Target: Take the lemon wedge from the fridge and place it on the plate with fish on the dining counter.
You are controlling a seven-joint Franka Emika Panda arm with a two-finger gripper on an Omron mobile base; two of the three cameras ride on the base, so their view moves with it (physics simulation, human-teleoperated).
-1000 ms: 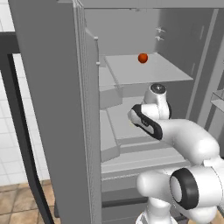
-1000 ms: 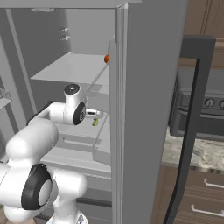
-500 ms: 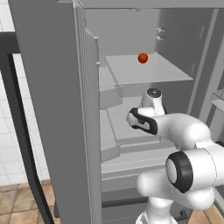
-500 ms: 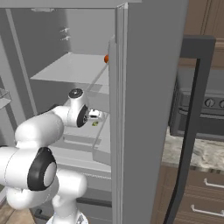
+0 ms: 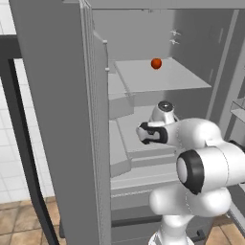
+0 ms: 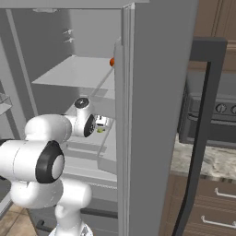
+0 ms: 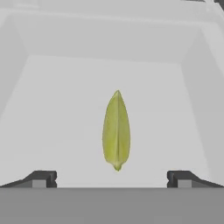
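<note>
End effector (image 7: 111,178) jaws spread wide, nothing between them yet; the fingertips (image 7: 40,178) sit at either side of the hand view's bottom edge. Versus a second ago the arm has pushed deeper into the fridge (image 5: 62,119) and dropped toward the middle shelf (image 7: 65,109), so it looks lined up for the pick, grasp not yet made. Lemon wedge (image 7: 116,130) lies just ahead of the end effector, centred between the jaws, long axis pointing away, flat on that shelf; in the right base view it is a small yellow-green speck (image 6: 100,130) just past the wrist. Middle shelf holds the wedge alone, as far as visible. Farther up and back, the upper shelf (image 5: 162,76) carries a small red-orange fruit (image 5: 156,63), well apart from the end effector.
</note>
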